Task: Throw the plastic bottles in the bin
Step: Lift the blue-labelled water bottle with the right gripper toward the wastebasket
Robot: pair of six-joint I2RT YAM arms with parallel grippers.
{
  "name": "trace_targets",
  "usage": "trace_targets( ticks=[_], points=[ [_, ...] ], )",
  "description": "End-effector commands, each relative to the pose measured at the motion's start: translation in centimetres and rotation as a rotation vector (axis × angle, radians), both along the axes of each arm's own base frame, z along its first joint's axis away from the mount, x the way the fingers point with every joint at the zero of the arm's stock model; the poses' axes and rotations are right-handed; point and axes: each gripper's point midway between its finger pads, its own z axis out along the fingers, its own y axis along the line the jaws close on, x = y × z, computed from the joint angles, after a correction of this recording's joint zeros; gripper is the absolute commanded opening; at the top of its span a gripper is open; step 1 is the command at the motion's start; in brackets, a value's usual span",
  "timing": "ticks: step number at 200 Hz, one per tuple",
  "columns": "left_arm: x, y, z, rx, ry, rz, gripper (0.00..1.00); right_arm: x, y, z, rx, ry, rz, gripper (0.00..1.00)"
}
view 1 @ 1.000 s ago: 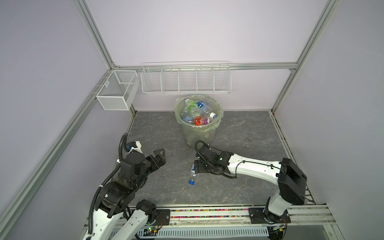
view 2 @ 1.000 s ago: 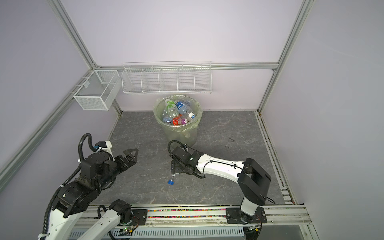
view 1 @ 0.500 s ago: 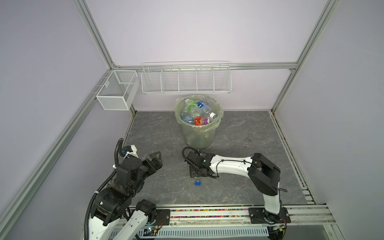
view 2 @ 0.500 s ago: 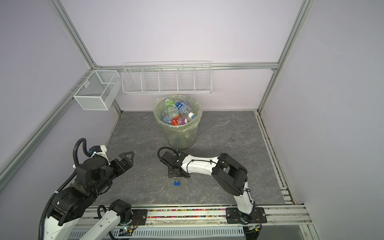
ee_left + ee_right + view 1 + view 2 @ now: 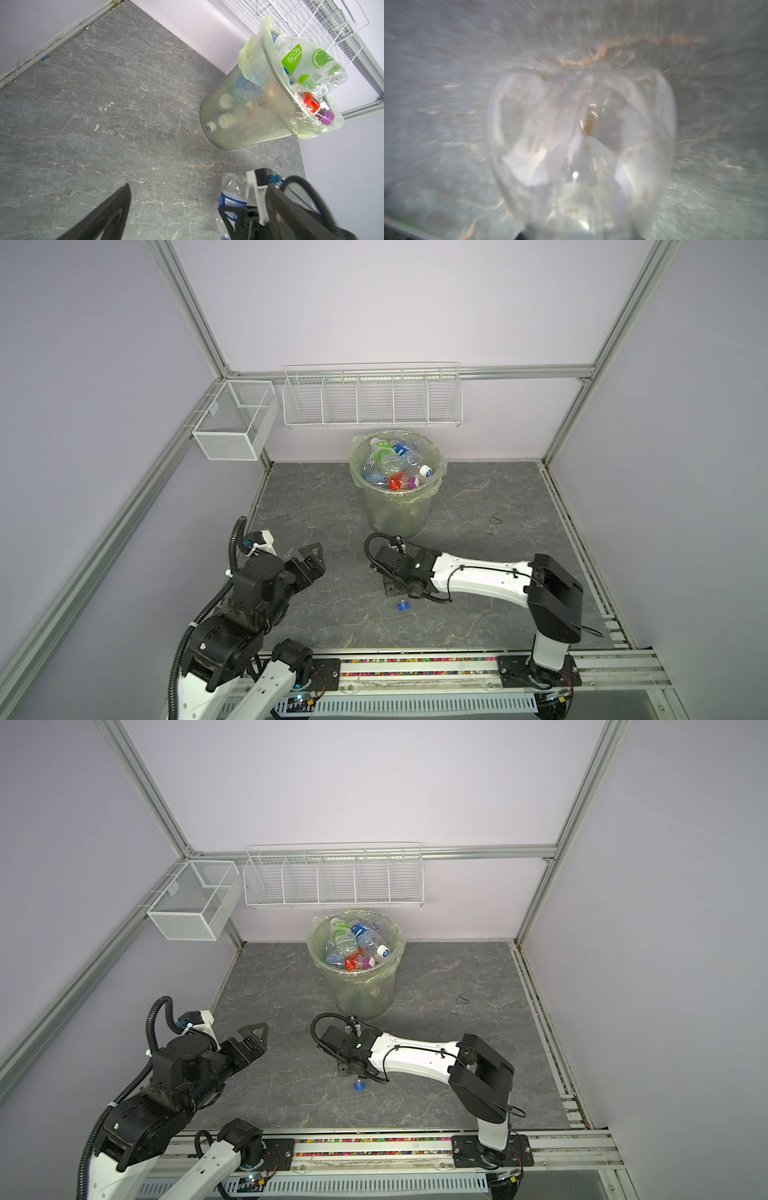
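Observation:
One clear plastic bottle (image 5: 232,195) with a blue label lies on the grey floor in front of the bin (image 5: 395,510). In both top views only its blue cap (image 5: 403,605) (image 5: 359,1085) shows. My right gripper (image 5: 395,591) (image 5: 347,1069) reaches down over it, shut on its body. The blurred clear base of that bottle (image 5: 581,135) fills the right wrist view. My left gripper (image 5: 313,562) (image 5: 199,186) hangs open and empty to the left. Several plastic bottles (image 5: 392,464) are heaped to the rim of the bin (image 5: 245,112).
A white mesh box (image 5: 232,423) hangs on the left wall and a long white wire rack (image 5: 372,398) on the back wall above the bin. Pale walls close the floor on three sides. The arms' rail (image 5: 415,666) runs along the front edge.
My right gripper has swung left and down over the floor bottle, and its jaws have narrowed onto it. The blue cap slid slightly right. My left arm drew back a little, jaws still wide.

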Motion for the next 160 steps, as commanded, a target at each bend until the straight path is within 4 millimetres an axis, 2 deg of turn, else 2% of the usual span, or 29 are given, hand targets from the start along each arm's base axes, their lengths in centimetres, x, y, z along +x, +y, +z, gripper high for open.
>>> trace_targets(
  ticks=[1, 36, 66, 88, 104, 141, 160],
  points=[
    [-0.1, 0.4, 0.0, 0.013, 0.005, 0.019, 1.00, 0.1, -1.7, 6.3, 0.018, -0.155, 0.028, 0.16],
    [0.2, 0.1, 0.1, 0.006, 0.007, 0.011, 1.00, 0.2, -4.6, 15.3, 0.125, -0.351, 0.043, 0.17],
    [0.2, 0.1, 0.2, 0.004, 0.005, 0.011, 1.00, 1.2, -8.9, 23.3, 0.192, -0.553, 0.016, 0.20],
    [0.2, 0.0, 0.3, -0.004, 0.002, 0.008, 1.00, 3.1, -12.0, 27.3, 0.204, -0.632, -0.034, 0.20],
    [0.2, -0.1, 0.4, -0.011, 0.002, 0.004, 1.00, 4.3, -13.4, 29.9, 0.224, -0.667, -0.058, 0.20],
    [0.1, 0.0, 0.7, -0.015, -0.002, 0.008, 1.00, 6.3, -14.1, 36.1, 0.264, -0.780, -0.066, 0.20],
    [0.1, -0.1, 0.6, -0.017, -0.001, 0.010, 0.99, 8.0, -13.2, 37.9, 0.280, -0.820, -0.060, 0.21]
  ],
)
